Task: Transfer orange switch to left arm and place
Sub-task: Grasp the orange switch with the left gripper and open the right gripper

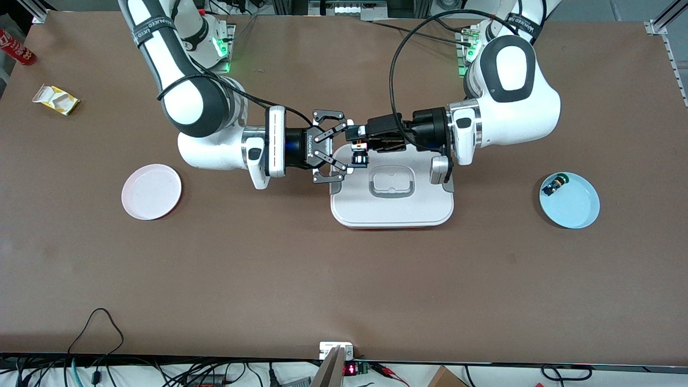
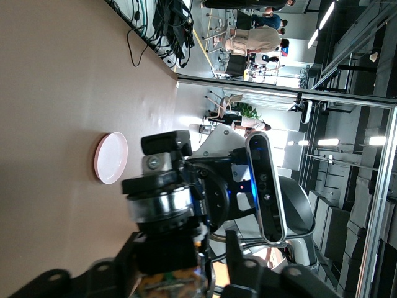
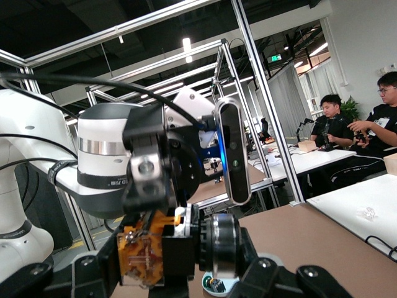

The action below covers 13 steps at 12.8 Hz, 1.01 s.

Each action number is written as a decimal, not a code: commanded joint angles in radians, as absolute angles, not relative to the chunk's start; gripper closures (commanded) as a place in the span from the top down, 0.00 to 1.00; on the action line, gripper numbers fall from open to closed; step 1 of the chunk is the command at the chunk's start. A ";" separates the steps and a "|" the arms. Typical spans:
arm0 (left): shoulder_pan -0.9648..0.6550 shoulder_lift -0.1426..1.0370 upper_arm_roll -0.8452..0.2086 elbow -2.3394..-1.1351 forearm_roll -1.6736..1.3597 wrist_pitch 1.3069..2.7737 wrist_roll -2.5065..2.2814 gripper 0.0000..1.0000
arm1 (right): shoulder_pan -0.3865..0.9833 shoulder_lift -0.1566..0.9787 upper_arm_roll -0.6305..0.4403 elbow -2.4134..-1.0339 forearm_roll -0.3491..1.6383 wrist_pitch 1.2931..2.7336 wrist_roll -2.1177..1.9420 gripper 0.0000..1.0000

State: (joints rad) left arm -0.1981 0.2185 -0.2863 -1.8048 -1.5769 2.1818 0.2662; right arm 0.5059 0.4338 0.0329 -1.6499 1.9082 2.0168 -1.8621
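My right gripper is shut on the orange switch (image 1: 359,157) and holds it in the air over the white box's (image 1: 392,212) edge farthest from the front camera. My left gripper (image 1: 348,147) faces it with its fingers (image 1: 347,171) spread wide on either side of the switch, not touching it. In the right wrist view the switch (image 3: 177,248) shows its orange body and its black and silver barrel. In the left wrist view the switch (image 2: 167,261) sits between the left fingers (image 2: 239,261).
A pink plate (image 1: 151,192) lies toward the right arm's end. A blue plate (image 1: 578,207) toward the left arm's end holds a small black switch (image 1: 555,185). A yellow packet (image 1: 55,100) and a red can (image 1: 19,48) lie at the right arm's corner.
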 commanded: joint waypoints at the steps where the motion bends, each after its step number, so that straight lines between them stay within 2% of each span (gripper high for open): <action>1: -0.190 0.213 -0.285 -1.809 -1.600 2.178 0.319 0.43 | 0.518 0.426 0.028 -1.652 1.931 2.033 -1.871 0.20; 4: -0.187 0.213 -0.285 -1.809 -1.598 2.178 0.324 0.29 | 0.518 0.425 0.028 -1.652 1.931 2.033 -1.868 0.20; 7: -0.187 0.213 -0.285 -1.809 -1.598 2.178 0.328 0.26 | 0.517 0.422 0.028 -1.651 1.931 2.039 -1.876 0.20; 8: -0.187 0.212 -0.285 -1.810 -1.598 2.177 0.328 0.26 | 0.517 0.419 0.028 -1.651 1.931 2.037 -1.872 0.28; 9: -0.187 0.212 -0.285 -1.812 -1.598 2.175 0.328 0.26 | 0.515 0.417 0.028 -1.652 1.934 2.034 -1.868 0.99; 13: -0.173 0.212 -0.285 -1.815 -1.572 2.151 0.328 0.26 | 0.514 0.407 0.028 -1.657 1.936 2.031 -1.807 1.00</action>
State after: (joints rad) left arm -0.1875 0.2189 -0.2852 -1.8076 -1.5768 2.1768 0.2999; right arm 0.5079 0.4244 0.0320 -1.6476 1.9167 2.0222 -1.8287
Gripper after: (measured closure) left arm 0.586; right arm 0.009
